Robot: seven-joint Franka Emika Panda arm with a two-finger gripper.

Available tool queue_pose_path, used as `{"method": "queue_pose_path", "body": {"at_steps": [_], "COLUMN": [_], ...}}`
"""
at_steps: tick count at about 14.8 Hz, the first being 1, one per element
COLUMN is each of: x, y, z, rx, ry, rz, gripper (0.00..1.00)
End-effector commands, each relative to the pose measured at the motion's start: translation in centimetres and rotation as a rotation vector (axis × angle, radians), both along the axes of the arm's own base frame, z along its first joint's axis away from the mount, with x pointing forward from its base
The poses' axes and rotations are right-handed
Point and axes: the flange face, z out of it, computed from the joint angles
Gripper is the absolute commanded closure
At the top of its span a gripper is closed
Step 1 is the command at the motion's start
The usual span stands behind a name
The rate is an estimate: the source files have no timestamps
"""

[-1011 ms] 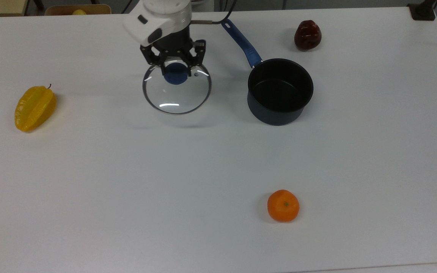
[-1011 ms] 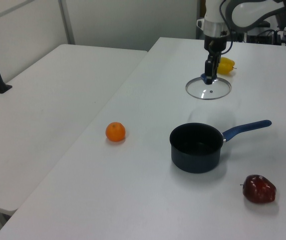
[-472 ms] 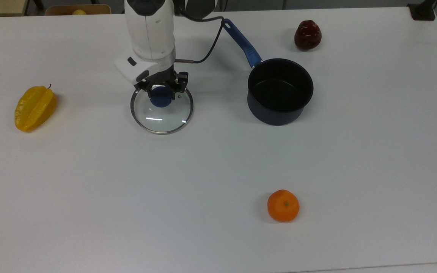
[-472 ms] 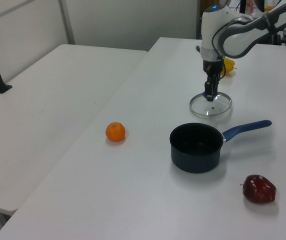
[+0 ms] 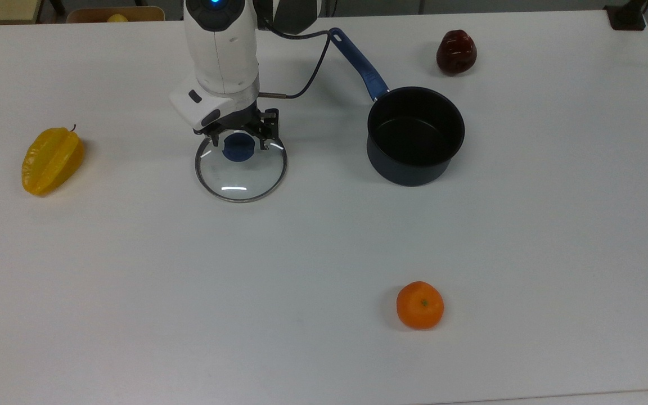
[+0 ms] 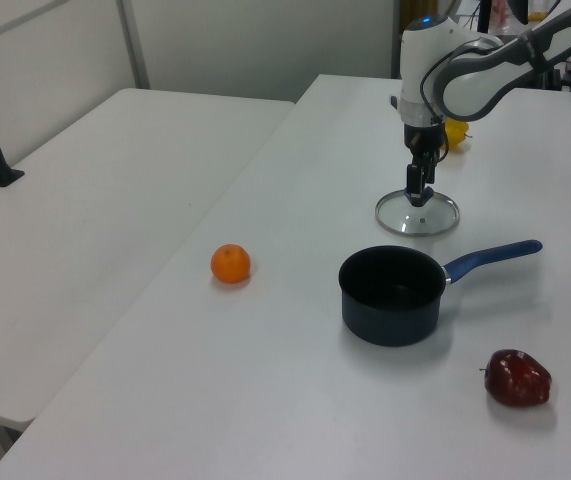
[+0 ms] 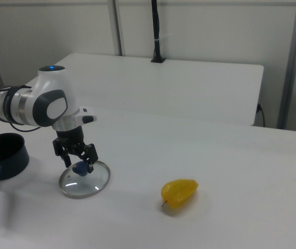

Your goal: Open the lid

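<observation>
The round glass lid with a metal rim and blue knob lies flat on the white table, to the top view's left of the dark blue saucepan, which stands uncovered. My gripper hangs just above the knob, its fingers spread wider than the knob and apart from it. The left view has the lid beyond the saucepan, with the gripper over it. In the right view the gripper stands open over the lid.
A yellow starfruit lies at the top view's left, an orange near the front, and a dark red apple at the back right. The saucepan's blue handle points toward the arm's base.
The lid came down and to the top view's left onto the table. The fingers have since let go of the knob.
</observation>
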Motion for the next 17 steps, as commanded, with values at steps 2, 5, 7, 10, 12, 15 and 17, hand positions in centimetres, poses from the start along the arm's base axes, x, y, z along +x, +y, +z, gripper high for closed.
{"method": "queue_pose_path", "body": {"at_steps": [2, 5, 7, 10, 12, 15, 17], "x": [-0.1, -1.8, -3.4, -5.4, -6.3, -7.8, -7.9], "y": [0.7, 2.5, 3.2, 3.8, 2.2, 0.3, -1.0], "z": [6.9, 13.0, 16.6, 21.2, 23.9, 26.7, 27.9], "rx": [-0.029, -0.046, -0.048, -0.045, -0.024, 0.002, 0.012], "ry": [0.045, 0.057, 0.065, 0.010, -0.020, 0.013, 0.012], "rz": [-0.010, -0.064, -0.076, -0.065, -0.099, -0.137, -0.162], "gripper": [0.00, 0.00, 0.00, 0.00, 0.00, 0.00, 0.00]}}
